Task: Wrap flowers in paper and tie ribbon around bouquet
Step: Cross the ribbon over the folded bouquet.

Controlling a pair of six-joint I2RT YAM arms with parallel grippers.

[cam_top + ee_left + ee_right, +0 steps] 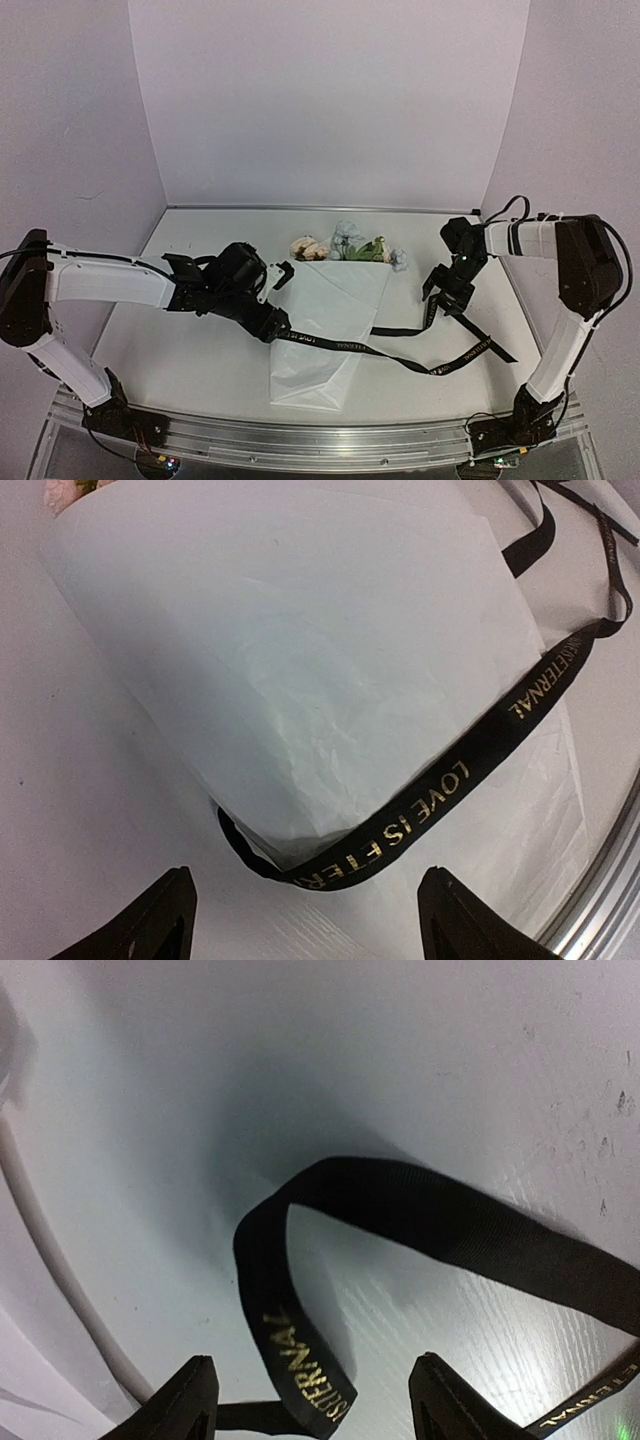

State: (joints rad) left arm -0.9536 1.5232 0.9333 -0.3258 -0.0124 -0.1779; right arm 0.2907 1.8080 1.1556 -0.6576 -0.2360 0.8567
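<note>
The bouquet lies in the middle of the table, a white paper [325, 330] cone with peach and pale blue flowers [345, 245] at its far end. The black ribbon [400, 357] with gold lettering crosses the cone and trails right. My left gripper [283, 298] is open at the cone's left edge. In the left wrist view the ribbon [440, 790] loops around the paper [300, 660] just ahead of the gripper [310, 925], untouched. My right gripper [437, 300] is open over the ribbon's right part. A bend in the ribbon [290, 1335] lies loose between that gripper's [312, 1405] fingers.
A metal rail [320, 440] runs along the table's near edge, close to the cone's narrow end. White walls close in the back and both sides. The rail [610, 880] also shows at the right of the left wrist view.
</note>
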